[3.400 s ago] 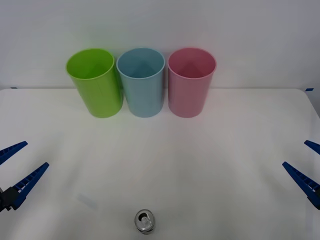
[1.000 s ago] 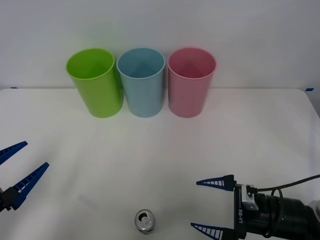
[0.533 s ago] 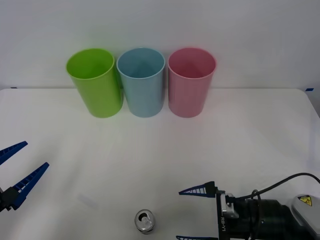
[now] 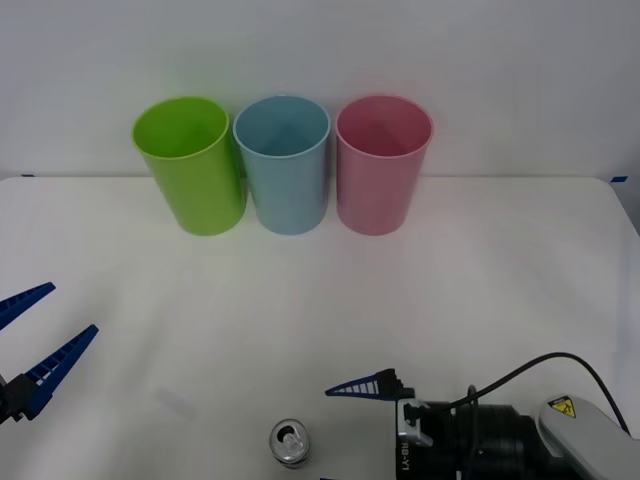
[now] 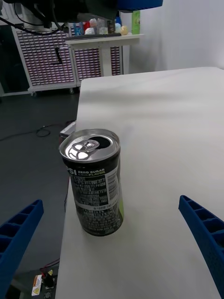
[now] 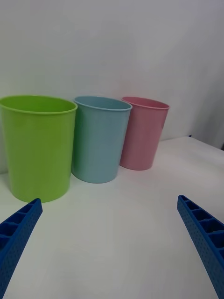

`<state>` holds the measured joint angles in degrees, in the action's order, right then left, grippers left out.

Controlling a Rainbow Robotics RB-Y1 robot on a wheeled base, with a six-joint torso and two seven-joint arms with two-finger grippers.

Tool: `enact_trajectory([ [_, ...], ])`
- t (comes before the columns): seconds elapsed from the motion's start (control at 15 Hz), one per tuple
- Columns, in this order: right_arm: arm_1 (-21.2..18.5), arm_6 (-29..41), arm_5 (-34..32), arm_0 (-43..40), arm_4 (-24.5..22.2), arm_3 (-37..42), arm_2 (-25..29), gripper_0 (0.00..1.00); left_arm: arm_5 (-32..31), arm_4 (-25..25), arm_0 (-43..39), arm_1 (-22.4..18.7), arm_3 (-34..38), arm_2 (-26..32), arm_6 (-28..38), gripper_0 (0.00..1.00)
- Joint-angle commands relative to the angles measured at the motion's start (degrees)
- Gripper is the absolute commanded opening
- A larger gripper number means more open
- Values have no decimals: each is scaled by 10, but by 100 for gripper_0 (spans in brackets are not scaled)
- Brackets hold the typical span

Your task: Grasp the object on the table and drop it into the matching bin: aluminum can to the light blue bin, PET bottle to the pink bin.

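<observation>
- Right gripper (image 4: 340, 432) jaws spread wide, nothing between them yet; low over the near edge of the worktop (image 4: 480, 290), side-on, just right of the aluminum can (image 4: 290, 442).
- Right wrist view: can (image 5: 93, 180) stands upright near the worktop's edge, ahead of the open fingers (image 5: 203, 229), closer to one finger than the other, no contact.
- Left gripper (image 4: 35, 345) parked at the near-left edge, jaws apart too.
- Step: approach for the grasp, not yet made.
- Next, by my read: advance until the can sits centred between the jaws, close on its body, lift, carry to the light blue bin (image 4: 285, 165).
- Bins in a back row, well apart from the can: lime green cup (image 4: 190, 165), light blue, pink bin (image 4: 382, 165).
- All three look empty from the front view.
</observation>
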<state>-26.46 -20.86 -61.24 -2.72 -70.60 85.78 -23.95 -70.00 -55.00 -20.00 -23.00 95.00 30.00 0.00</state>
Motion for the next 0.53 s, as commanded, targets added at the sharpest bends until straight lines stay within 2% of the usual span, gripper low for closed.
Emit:
enact_trajectory([
  [0.07,12,-5,22,2,-9,0,-17,100,0,0,0,0,0,0,0,100],
  [0.53,80,-18,30,27,-54,-65,-25,100,0,0,0,0,0,0,0,100],
])
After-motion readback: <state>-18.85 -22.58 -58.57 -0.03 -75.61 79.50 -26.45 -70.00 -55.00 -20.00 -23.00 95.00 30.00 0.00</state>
